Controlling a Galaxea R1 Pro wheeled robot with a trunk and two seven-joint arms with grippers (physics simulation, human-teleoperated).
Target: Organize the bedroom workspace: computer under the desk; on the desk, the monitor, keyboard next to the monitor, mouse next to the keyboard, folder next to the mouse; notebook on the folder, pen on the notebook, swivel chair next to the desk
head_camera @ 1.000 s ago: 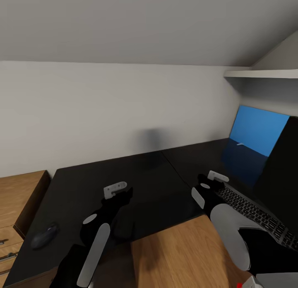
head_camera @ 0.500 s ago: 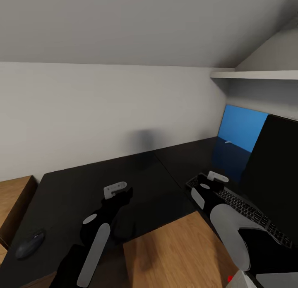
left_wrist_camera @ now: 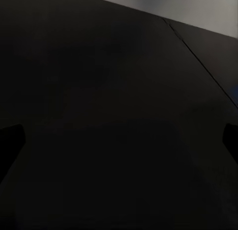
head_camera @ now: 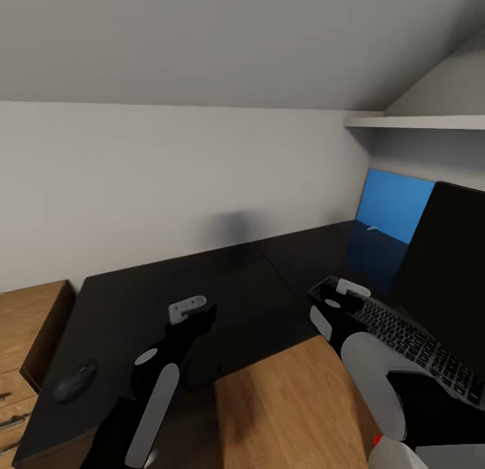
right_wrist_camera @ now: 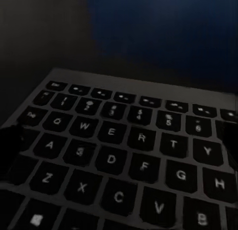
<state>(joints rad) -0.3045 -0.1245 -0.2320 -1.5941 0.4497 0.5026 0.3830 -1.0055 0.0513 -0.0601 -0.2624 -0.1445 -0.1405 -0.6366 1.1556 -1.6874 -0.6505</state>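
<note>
On the desk (head_camera: 175, 280) the mouse (head_camera: 74, 380) lies far left, the keyboard (head_camera: 411, 337) right before the monitor (head_camera: 448, 267), the folder (head_camera: 394, 203) leaning behind; both grippers, left (head_camera: 192, 312) and right (head_camera: 340, 295), hover empty with jaws spread

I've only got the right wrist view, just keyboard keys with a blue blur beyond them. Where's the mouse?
Observer: In the head view, the mouse sits near the front left corner of the desk, far from the keyboard.
Operator: And what's the blue thing?
Observer: That's the folder, at the desk's far right end, beyond the monitor that stands beside the keyboard.
</note>
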